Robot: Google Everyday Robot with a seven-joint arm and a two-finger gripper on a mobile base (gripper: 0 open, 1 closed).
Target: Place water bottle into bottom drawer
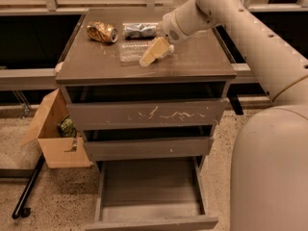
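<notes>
The water bottle [129, 51] is seen lying on its side near the middle of the tabletop [192, 64], the claw [154, 52] held at its right end. Whether the claw is spread cannot be told. The bottle should be gripped squarely across the middle so rolling is avoided. No label writing can be read.

Gold can [102, 32], foil packet [139, 30], cardboard box [54, 146]
</notes>
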